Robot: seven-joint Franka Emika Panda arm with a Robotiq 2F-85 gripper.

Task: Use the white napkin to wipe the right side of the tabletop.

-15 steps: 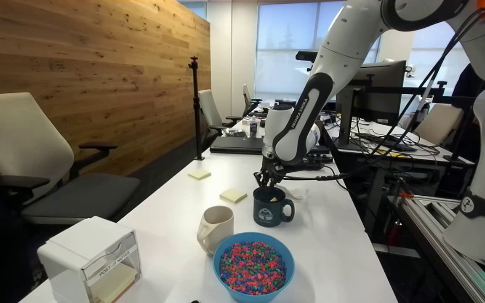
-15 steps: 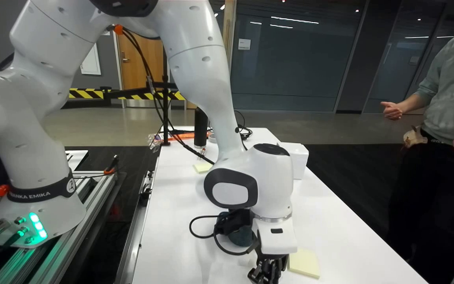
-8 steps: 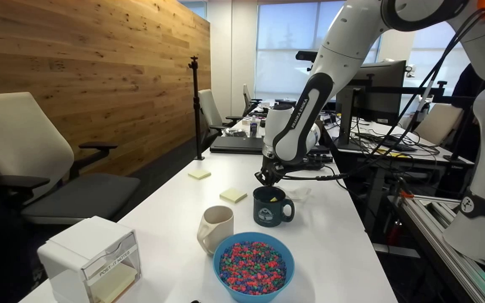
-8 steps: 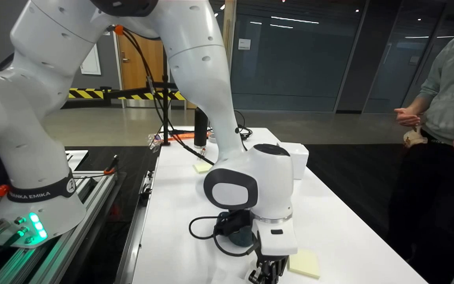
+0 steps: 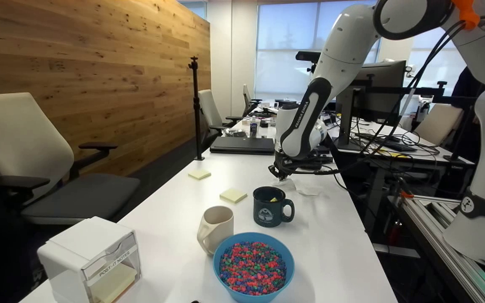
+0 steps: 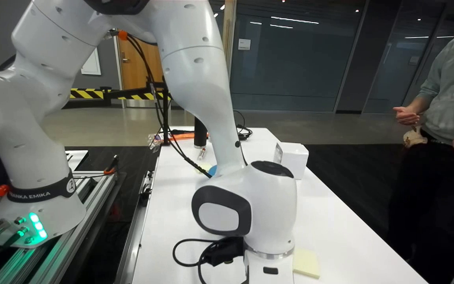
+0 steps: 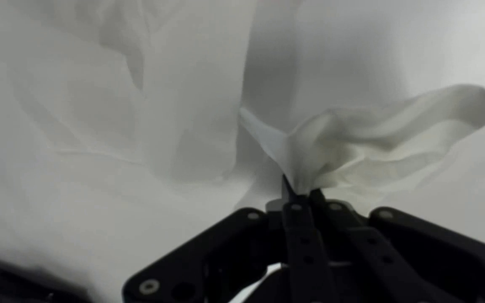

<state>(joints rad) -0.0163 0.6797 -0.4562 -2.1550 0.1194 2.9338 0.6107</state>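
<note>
I've just dragged the white napkin [image 7: 377, 134], one fold pinched tight in my closed end effector [image 7: 304, 194], along the bench [image 5: 326, 240] away from the dark mug [image 5: 266, 213], so the wipe seems under way.

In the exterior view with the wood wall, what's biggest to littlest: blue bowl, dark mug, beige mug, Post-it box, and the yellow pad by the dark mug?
1. Post-it box
2. Blue bowl
3. Dark mug and beige mug: too alike to rank; the beige one stands nearer
4. Yellow pad
</note>
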